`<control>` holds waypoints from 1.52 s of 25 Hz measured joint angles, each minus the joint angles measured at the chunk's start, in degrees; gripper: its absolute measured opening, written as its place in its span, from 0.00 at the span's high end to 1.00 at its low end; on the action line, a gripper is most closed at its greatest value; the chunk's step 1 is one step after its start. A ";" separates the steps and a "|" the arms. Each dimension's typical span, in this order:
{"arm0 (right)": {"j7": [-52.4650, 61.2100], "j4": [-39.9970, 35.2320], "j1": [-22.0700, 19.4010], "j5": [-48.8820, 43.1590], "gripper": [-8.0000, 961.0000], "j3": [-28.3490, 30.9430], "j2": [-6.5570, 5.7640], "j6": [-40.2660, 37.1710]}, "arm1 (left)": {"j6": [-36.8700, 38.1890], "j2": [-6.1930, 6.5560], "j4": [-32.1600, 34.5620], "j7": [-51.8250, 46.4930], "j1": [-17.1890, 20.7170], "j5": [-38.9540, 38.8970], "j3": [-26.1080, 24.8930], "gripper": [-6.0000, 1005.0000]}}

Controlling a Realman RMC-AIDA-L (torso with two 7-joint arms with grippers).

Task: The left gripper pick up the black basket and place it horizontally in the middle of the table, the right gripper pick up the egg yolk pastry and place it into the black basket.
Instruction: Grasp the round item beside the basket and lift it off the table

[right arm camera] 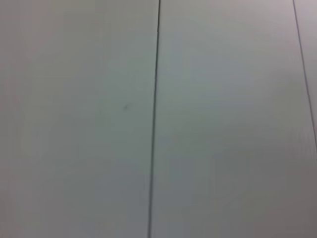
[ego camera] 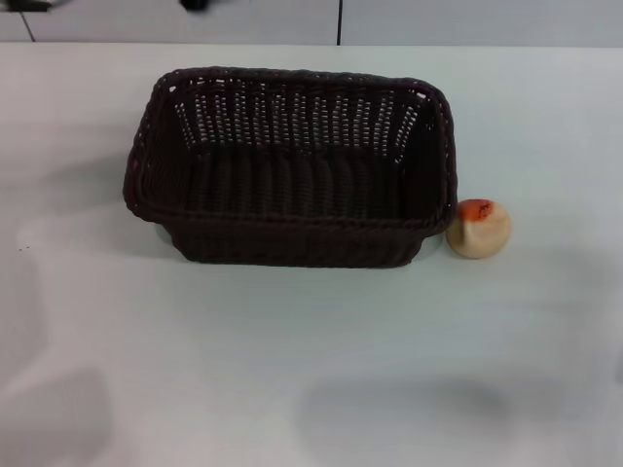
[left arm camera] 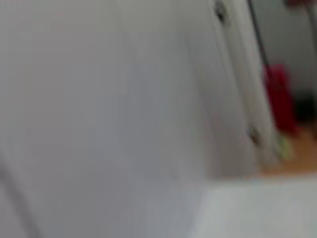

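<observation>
The black basket (ego camera: pixel 292 165) is a dark woven rectangle standing upright and lengthwise across the middle of the white table (ego camera: pixel 292 370) in the head view; its inside looks empty. The egg yolk pastry (ego camera: pixel 479 229), a small beige ball with an orange-red patch on top, lies on the table just beside the basket's right end, close to it or touching it. Only blurred dark bits of the left gripper show at the head view's top edge; the right gripper doesn't show in any view. The right wrist view shows only pale wall panels.
White wall panels with a dark seam (ego camera: pixel 339 21) run behind the table's far edge. In the left wrist view a red object (left arm camera: pixel 280 99) stands far off on an orange floor. Faint shadows lie on the table near its front edge.
</observation>
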 joint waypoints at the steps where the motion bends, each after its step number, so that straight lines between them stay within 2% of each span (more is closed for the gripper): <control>1: 0.01 0.08 0.00 0.06 0.41 -0.51 0.00 0.13 | 0.00 0.00 0.00 0.00 0.00 0.00 0.00 0.71; 4: 0.19 0.82 0.09 1.43 0.42 -3.70 0.00 0.59 | 2.20 -0.14 2.55 0.51 3.79 -10.82 -5.83 0.71; 5: 0.45 1.56 0.42 2.92 0.42 -6.66 -0.01 1.50 | 3.23 -0.15 3.58 0.85 5.30 -14.29 -7.05 0.71; 9: 0.54 2.70 0.74 4.08 0.41 -10.00 0.06 3.48 | 6.99 -0.29 8.15 4.52 11.91 -28.42 -8.20 0.71; 10: 0.53 3.94 0.78 4.67 0.41 -11.56 0.08 4.81 | 9.00 -0.30 11.85 6.14 13.98 -33.03 -8.80 0.72; 19: 0.45 6.89 1.13 5.11 0.42 -15.64 -0.11 11.80 | 11.50 -0.23 22.88 11.28 16.91 -37.23 -14.24 0.72; 26: 0.72 8.04 2.03 5.11 0.41 -18.02 -0.15 18.09 | 8.82 -0.26 23.62 13.87 20.02 -39.28 -15.11 0.73; 38: 0.73 9.81 2.24 4.85 0.41 -18.13 -0.99 27.19 | 8.67 -0.09 24.41 14.05 20.92 -39.86 -15.34 0.80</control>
